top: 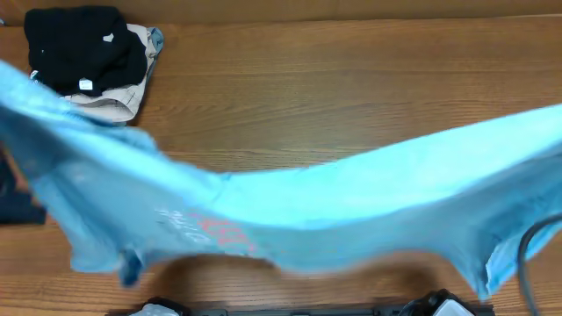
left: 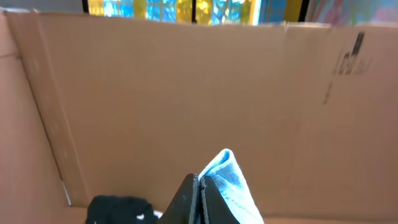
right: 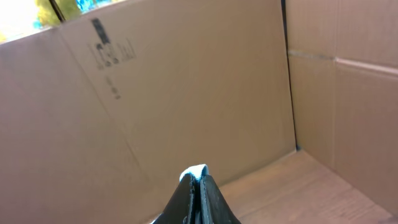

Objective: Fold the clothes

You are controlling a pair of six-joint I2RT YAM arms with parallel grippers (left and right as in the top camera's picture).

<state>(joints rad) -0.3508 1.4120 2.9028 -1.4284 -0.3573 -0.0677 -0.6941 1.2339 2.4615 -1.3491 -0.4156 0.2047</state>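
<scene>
Two hands share one garment, and neither shows in the overhead view. At the left, the left hand point(left: 199, 198) has its jaws pressed together on a bunched corner of the sky-blue T-shirt point(top: 351, 202), and a tuft of cloth stands up just beside the dark fingers. Its camera also catches the black folded garment point(left: 118, 210) low at the left and a cardboard wall point(left: 186, 93) behind. It shows nothing of how the shirt hangs. Only the overhead view does that. The shirt is off the desk point(top: 351, 88) and stretches in a wide band from the left edge to the right, sagging in the middle. Pale lettering with a red mark point(top: 211, 230) shows on its lower left part. The black garment lies on a beige one point(top: 132, 92) in the far left corner, apart from the work. I judge the shirt is held up by two corners and pulled wide so that it opens out and can be laid flat before any fold. The blur on the cloth suggests it is swinging. At the right, the right hand point(right: 198, 190) is likewise clamped shut, with a small pale-blue nub of shirt pinched at its tips. Its camera shows bare cardboard and a strip of desk at the lower right.
</scene>
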